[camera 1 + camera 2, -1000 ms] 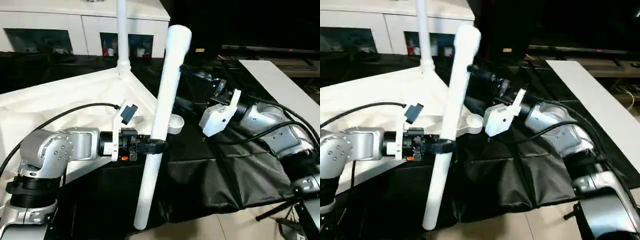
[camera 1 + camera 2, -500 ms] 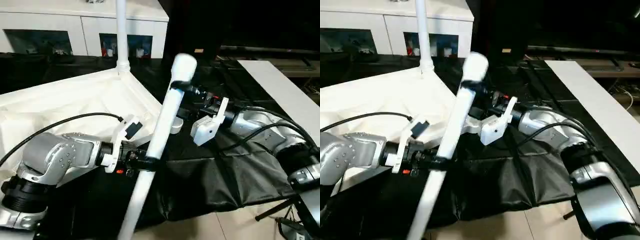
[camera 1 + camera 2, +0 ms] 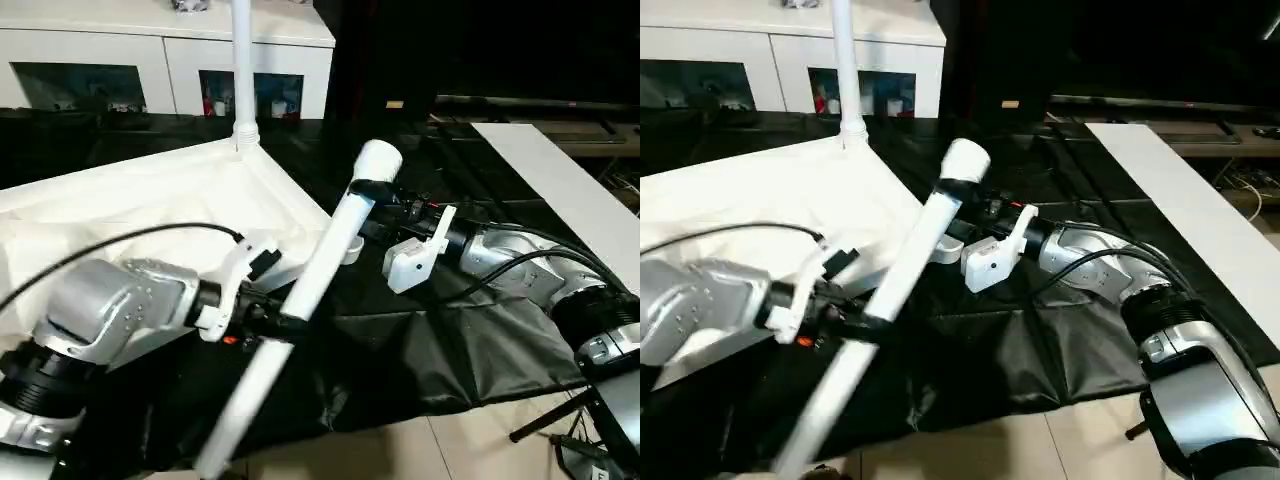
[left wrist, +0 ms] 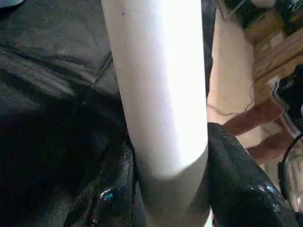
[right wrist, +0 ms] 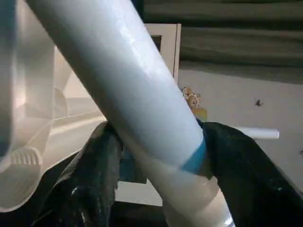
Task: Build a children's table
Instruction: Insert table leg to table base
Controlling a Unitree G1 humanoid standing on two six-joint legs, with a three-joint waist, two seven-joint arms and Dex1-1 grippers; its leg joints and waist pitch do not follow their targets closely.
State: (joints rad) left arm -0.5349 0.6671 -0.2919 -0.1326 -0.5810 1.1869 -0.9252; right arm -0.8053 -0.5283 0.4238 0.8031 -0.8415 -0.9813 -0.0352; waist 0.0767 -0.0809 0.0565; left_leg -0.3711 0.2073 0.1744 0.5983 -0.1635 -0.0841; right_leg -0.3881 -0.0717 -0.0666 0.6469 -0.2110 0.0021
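Note:
The white tabletop [image 3: 150,200] lies underside up on my left, with one white leg [image 3: 241,60] standing upright in its far corner socket. A second leg [image 3: 320,270] slants from low on the left up to the right. My left gripper [image 3: 275,322] is shut on its middle, and black fingers [image 4: 236,179] press both sides of the leg [image 4: 156,94]. My right gripper [image 3: 372,190] is at the thick upper end, just below the tip. Its fingers [image 5: 94,175] lie against both sides of the leg [image 5: 132,94]. An empty corner socket [image 3: 350,247] sits just under that end.
A black cloth [image 3: 430,340] covers the ground under both arms, with pale floor [image 3: 400,450] in front of it. A white cabinet [image 3: 120,60] with dark glass doors stands behind. A long white board [image 3: 560,190] lies along the right side.
The held leg has tipped further over, its upper end dropping to the right. My right gripper has come up to that end and closed around it.

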